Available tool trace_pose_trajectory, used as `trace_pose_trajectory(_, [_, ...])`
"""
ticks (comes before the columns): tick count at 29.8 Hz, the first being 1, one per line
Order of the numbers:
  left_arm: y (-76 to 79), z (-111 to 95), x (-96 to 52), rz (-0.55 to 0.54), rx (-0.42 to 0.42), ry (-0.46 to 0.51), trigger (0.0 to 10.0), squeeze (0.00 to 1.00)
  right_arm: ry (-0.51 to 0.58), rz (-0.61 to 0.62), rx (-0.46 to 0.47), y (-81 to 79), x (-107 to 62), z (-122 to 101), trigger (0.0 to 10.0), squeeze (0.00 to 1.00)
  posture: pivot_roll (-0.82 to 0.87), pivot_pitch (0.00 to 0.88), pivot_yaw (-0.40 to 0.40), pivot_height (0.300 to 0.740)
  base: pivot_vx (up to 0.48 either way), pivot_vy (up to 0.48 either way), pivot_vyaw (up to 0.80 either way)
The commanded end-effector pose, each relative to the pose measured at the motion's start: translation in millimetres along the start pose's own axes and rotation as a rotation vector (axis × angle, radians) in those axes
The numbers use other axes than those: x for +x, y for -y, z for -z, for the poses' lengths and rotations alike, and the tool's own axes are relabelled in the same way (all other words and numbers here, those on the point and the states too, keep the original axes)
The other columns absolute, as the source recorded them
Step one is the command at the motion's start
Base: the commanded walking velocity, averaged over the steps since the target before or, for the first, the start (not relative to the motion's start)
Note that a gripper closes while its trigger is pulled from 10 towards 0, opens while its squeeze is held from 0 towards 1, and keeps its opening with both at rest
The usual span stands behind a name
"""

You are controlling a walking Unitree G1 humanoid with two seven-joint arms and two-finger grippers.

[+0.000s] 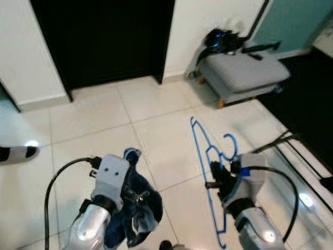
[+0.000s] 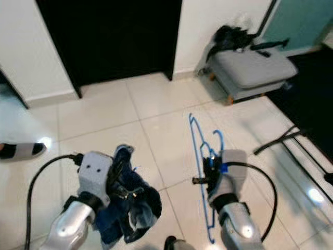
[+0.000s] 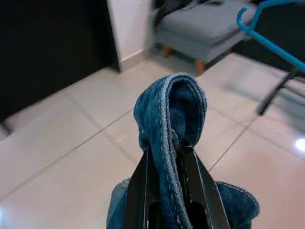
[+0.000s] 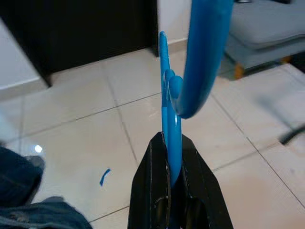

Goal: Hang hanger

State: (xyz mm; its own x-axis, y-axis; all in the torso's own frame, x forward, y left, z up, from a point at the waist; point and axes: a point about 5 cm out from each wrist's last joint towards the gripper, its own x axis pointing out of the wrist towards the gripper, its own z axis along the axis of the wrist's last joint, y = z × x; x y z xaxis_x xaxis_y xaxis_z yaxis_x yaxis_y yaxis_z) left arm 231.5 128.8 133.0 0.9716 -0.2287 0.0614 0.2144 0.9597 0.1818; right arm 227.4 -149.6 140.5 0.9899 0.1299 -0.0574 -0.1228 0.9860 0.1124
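A thin blue hanger (image 1: 205, 156) is held above the tiled floor, hook pointing to the right, with my right gripper (image 4: 170, 157) shut on its frame near the hook; the same gripper (image 1: 218, 179) shows at lower right in the head view. My left gripper (image 3: 164, 162) is shut on a folded edge of blue denim jeans (image 3: 171, 109). The jeans (image 1: 136, 208) hang bunched from that gripper (image 1: 130, 195) at lower left.
A grey padded stool (image 1: 244, 73) with dark clothing (image 1: 221, 40) stands by the far wall at the right. A dark doorway (image 1: 104, 36) opens ahead. A black stand's legs (image 1: 291, 146) lie at the right. A person's foot in a striped sock (image 1: 18, 153) is at the left edge.
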Motion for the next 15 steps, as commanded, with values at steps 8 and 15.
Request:
trace_pose_trajectory(8, [1.0,1,-1.1,0.014,0.003,-0.004,5.2,0.0,-0.033,-0.005,0.013,-1.1,-2.2,7,10.0,0.0,0.04,0.212,-0.079,0.74,0.0,0.0,-0.8])
trace_pose_trajectory(15, [-7.2,0,16.0,-0.02,0.012,0.005,10.0,0.0,-0.04,-0.017,0.014,-1.0,-0.3,8,10.0,0.0,0.03,0.201,-0.083,0.74,0.0,0.0,-0.8])
